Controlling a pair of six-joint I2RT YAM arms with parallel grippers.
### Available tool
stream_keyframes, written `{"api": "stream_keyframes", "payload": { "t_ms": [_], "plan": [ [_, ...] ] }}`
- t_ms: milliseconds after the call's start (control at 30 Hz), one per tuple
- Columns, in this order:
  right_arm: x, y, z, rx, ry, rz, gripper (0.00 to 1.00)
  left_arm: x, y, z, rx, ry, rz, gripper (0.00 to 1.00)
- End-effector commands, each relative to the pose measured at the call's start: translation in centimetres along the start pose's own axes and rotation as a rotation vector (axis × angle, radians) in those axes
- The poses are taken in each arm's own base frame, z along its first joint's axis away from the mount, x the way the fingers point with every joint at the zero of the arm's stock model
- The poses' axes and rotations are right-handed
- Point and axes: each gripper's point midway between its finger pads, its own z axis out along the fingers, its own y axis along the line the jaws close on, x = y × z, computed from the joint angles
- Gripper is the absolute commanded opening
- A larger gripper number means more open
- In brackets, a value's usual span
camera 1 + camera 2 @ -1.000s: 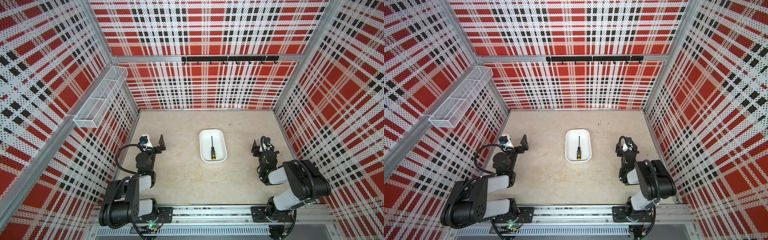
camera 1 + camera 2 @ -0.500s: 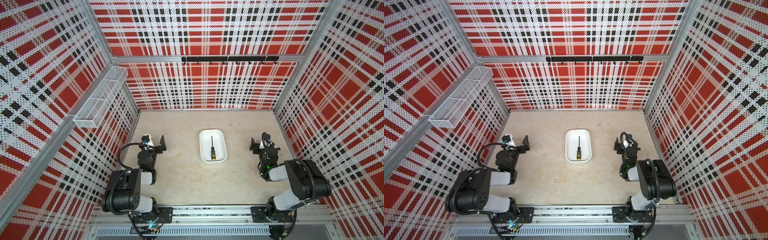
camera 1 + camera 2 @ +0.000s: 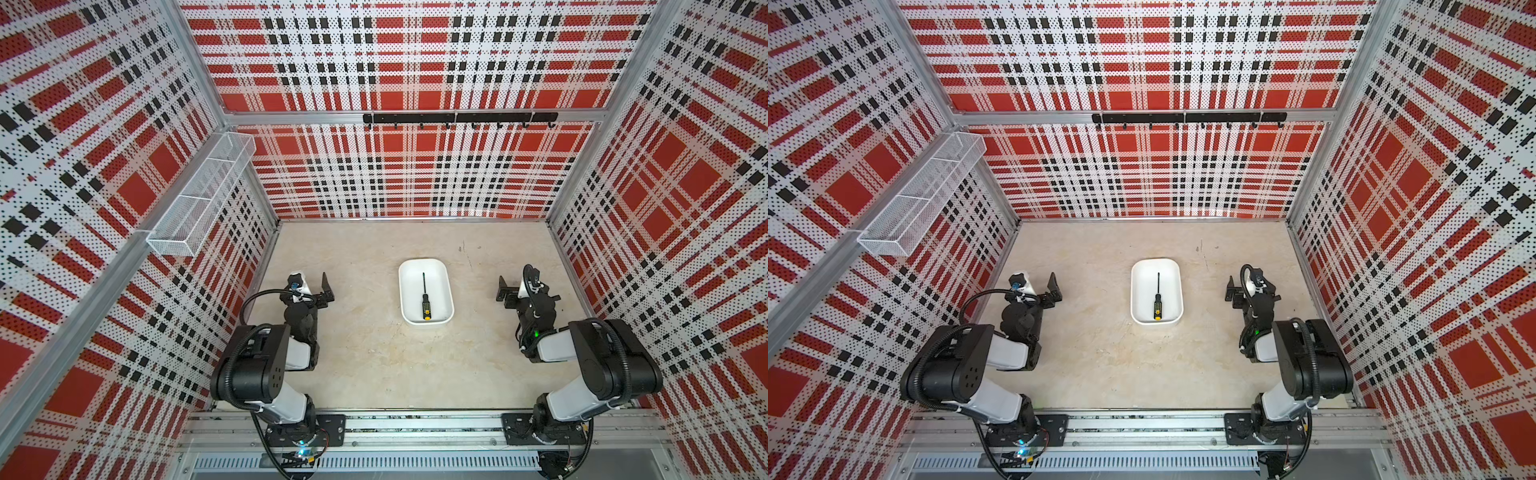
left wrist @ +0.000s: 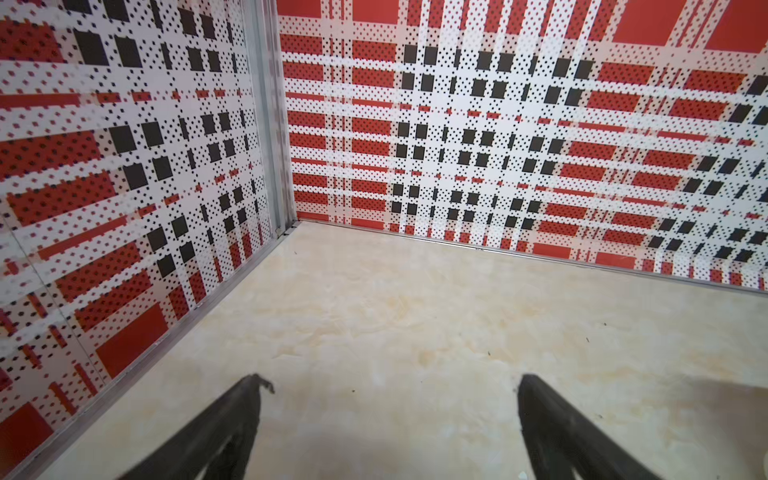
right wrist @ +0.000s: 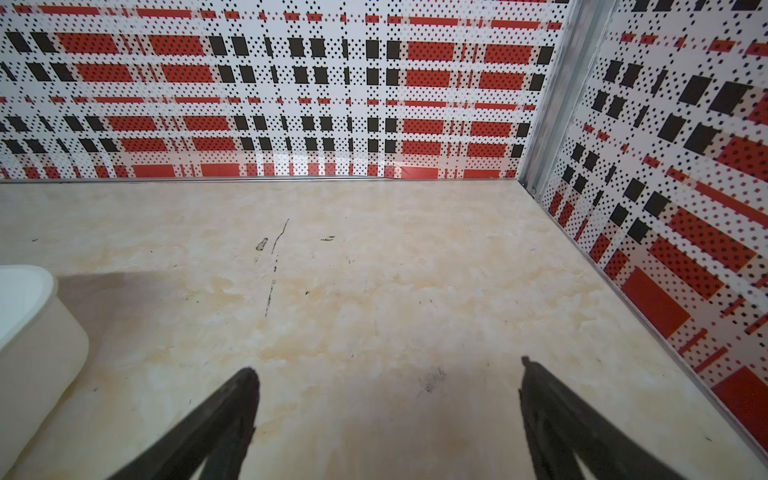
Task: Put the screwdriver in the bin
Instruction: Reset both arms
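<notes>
The screwdriver, black-handled with yellow markings, lies inside the white bin at mid table, its shaft pointing to the back wall. My left gripper rests low near the left wall, well left of the bin. In the left wrist view the left gripper is open over bare table. My right gripper sits right of the bin. The right gripper is open and empty, with the bin's corner off to one side.
A white wire-mesh basket hangs on the left wall. A black hook rail runs along the back wall. Plaid perforated walls close in three sides, and both arm bases sit on the aluminium rail at the front.
The right gripper's jaws have spread wider. Both arms have shifted only slightly in their folded poses. The screwdriver has stayed still in the bin.
</notes>
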Motion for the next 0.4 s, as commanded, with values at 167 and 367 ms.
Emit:
{"api": "stream_keyframes", "payload": {
  "t_ms": [167, 367],
  "plan": [
    [-0.46, -0.16, 0.21, 0.002, -0.013, 0.003, 1.0, -0.62, 0.31, -0.2, -0.022, -0.033, 0.004, 0.98],
    [-0.52, -0.1, 0.22, 0.0, -0.014, 0.003, 1.0, -0.61, 0.31, -0.22, -0.022, -0.033, 0.004, 0.98]
  ]
}}
